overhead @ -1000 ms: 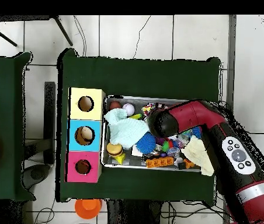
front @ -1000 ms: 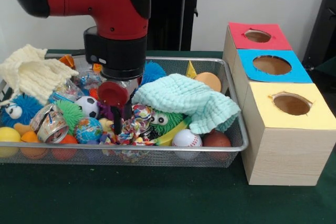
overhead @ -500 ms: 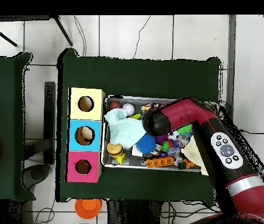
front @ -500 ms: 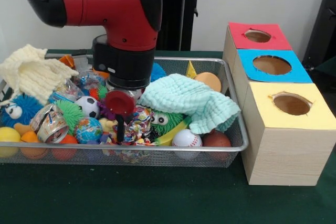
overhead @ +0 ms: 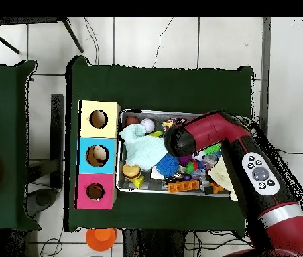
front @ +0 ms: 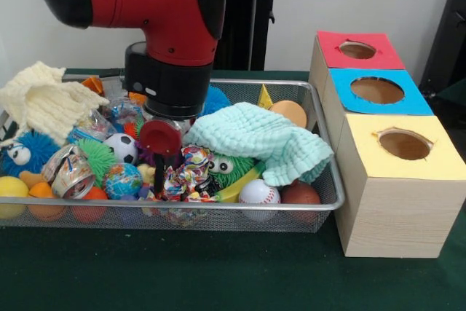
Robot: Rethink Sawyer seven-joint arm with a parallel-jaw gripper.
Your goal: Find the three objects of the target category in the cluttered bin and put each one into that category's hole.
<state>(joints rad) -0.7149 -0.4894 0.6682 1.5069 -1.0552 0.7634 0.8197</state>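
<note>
Your end effector [front: 162,169] sits low in the middle of the wire bin [front: 320,205], its dark tip down among the toys just beside the multicoloured rope toy [front: 186,172] (you cannot tell from either view whether it is open or closed on anything). Around it lie a green fuzzy toy with eyes [front: 231,165], a small soccer ball [front: 121,148] and a baseball [front: 258,192], with the mint cloth [front: 262,140] draped to the right. At the right of the frame the three boxes stand on the green bench [front: 182,271]: yellow hole [front: 404,143] nearest, blue hole [front: 377,90] behind, red hole [front: 357,50] farthest.
</note>
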